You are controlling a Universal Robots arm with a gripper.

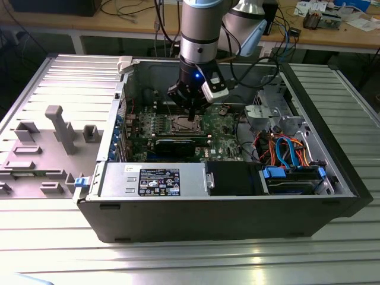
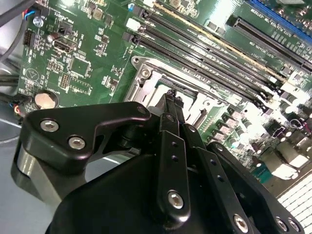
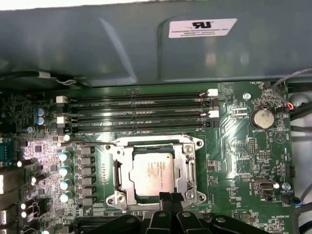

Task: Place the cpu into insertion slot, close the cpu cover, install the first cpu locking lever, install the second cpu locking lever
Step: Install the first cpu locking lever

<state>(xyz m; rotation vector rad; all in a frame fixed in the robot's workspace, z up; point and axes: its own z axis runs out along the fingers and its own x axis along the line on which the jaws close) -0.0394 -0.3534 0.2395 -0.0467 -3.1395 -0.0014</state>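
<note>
**Exterior view.** One arm reaches down into an open case [image 1: 237,208]. Gripper [image 1: 191,117] is low over the slot [image 1: 185,124], near the middle of the green board [image 1: 222,127]. No other hand is near.

**Second wrist view.** Gripper [image 2: 171,96]: fingers [image 2: 168,117] are pressed together with nothing seen between them. The tips are over the steel frame of the slot [image 2: 146,73], and contact cannot be told. Memory slots [image 2: 204,53] run alongside, just beyond the frame.

**First wrist view.**
- Cpu [image 3: 153,173] lies flat in the slot, silver top showing, square to the board [image 3: 239,161].
- Cover [image 3: 118,171] appears down around the cpu, which shows through its window.
- Whether the levers are latched cannot be told.
- Gripper [image 3: 171,197]: clenched tips sit at the middle of the cover's near edge.
- The cpu lies straight ahead of the tips, across that edge, with the memory slots [image 3: 136,112] beyond it.
- The cpu is square, so it has no long axis to align with.
</note>
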